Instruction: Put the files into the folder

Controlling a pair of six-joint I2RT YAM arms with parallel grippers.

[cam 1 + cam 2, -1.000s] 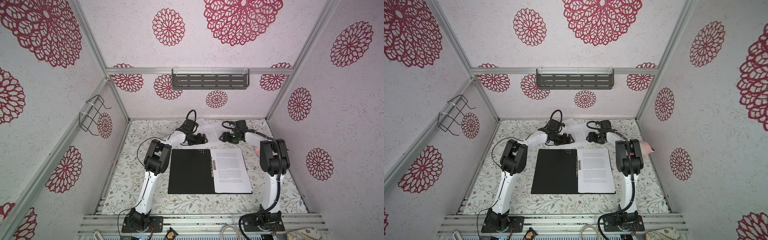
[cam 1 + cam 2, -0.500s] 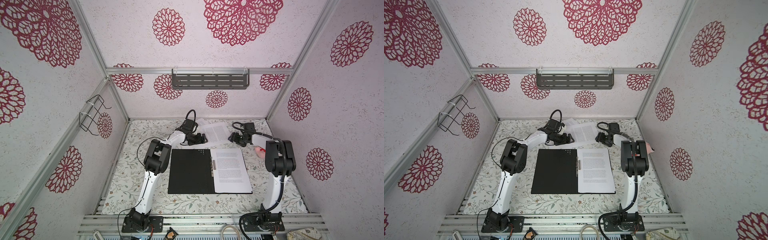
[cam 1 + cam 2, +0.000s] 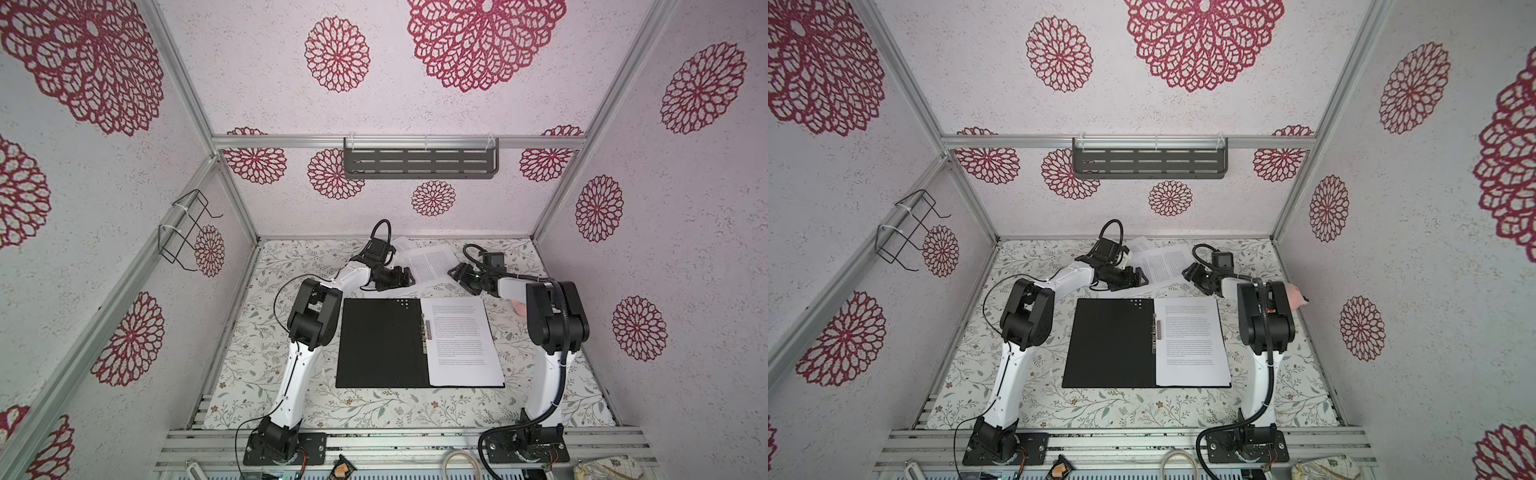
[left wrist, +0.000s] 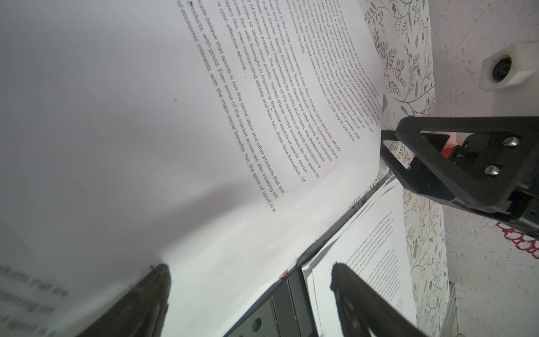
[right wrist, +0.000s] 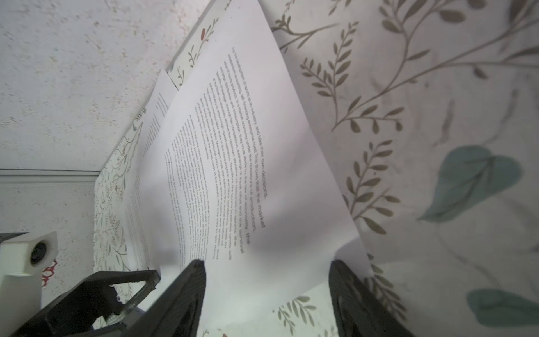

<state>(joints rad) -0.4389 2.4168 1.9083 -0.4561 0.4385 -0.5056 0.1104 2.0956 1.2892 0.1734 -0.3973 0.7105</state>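
You are looking down on a floral table [image 3: 266, 374] walled on three sides. The folder [image 3: 380, 340] lies open and flat in the middle, black inside up, with a strip of bare table before its near edge. Its left half is bare. Its right half holds several filed sheets [image 3: 463, 336], lying square, their inner edges at the metal clip [image 3: 424, 332] on the spine; whether the clip pins them, you cannot tell. Each arm's elbow stands just beside a short side of the folder, so room there is tight; the table's far corners are bare. The loose files [image 3: 430, 264] lie skewed near the back wall, between the two grippers, their near edge just beside the folder's far edge. The left gripper [image 3: 409, 277] sits at their left edge, fingers spread wide and gripping nothing. The right gripper [image 3: 453, 271] sits at their right edge, fingers also apart; in its wrist view the top sheet's lifted corner passes between them, unpinched. That top sheet bows up off the table.
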